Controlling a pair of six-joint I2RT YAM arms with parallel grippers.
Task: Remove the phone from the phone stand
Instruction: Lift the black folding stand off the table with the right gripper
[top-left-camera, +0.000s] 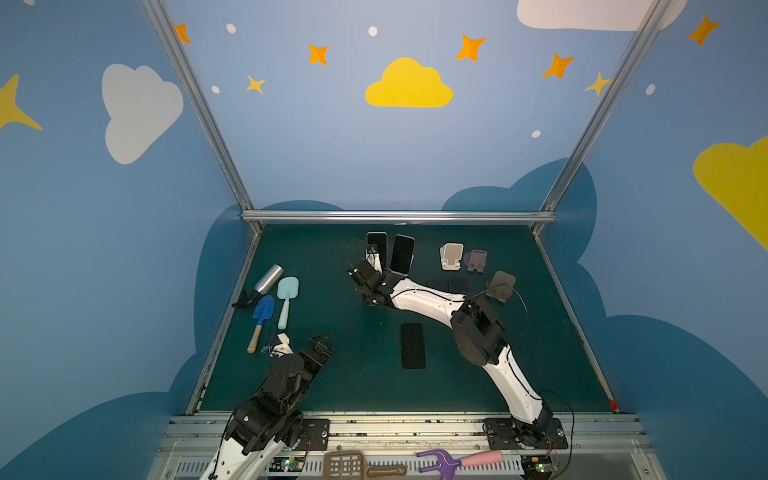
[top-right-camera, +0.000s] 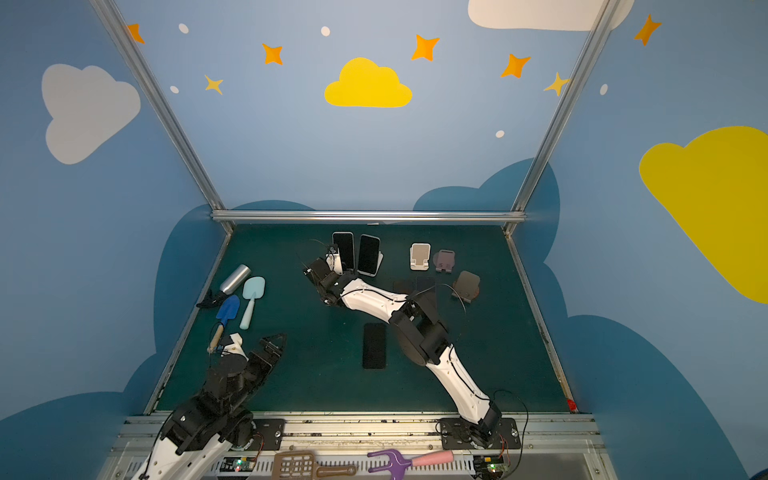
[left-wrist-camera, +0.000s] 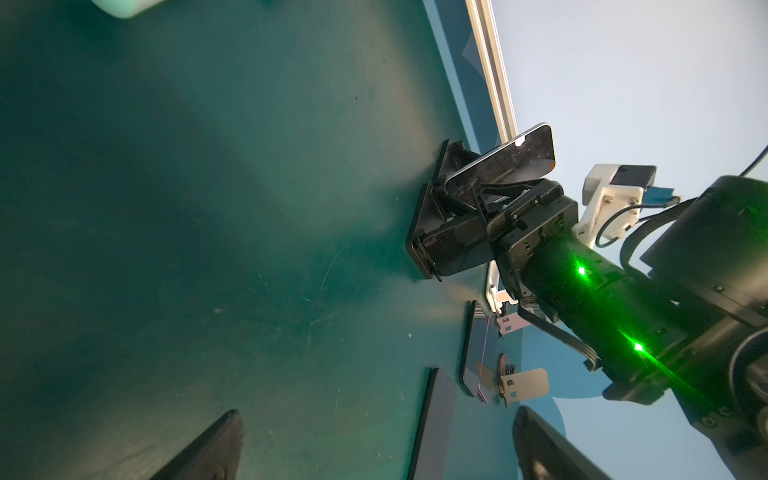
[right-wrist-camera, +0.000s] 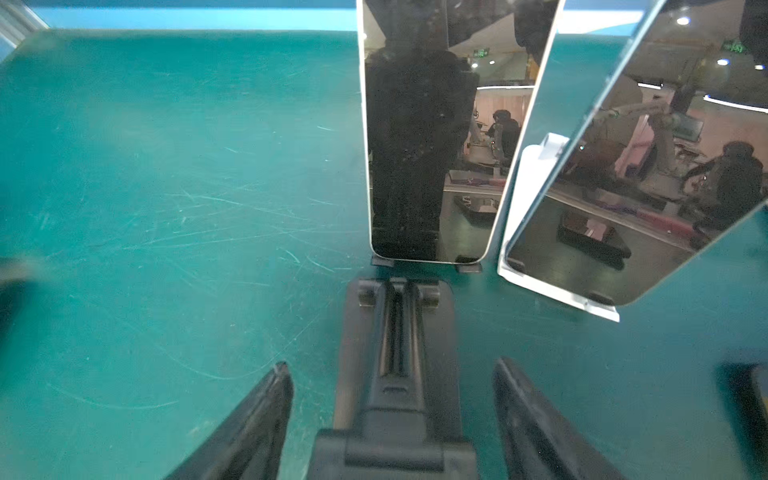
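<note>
Two dark-screened phones stand upright at the back of the green mat. The phone on the left leans on a black phone stand. The other phone leans on a white stand. My right gripper is low in front of the left phone. Its fingers are open, one on each side of the black stand's base, with a gap on both sides. My left gripper hovers open and empty near the front left.
A black phone lies flat mid-mat. Empty white, purple and brown stands sit at the back right, with dark flat slabs near them. A silver bottle, a pale spatula and a blue trowel lie at the left.
</note>
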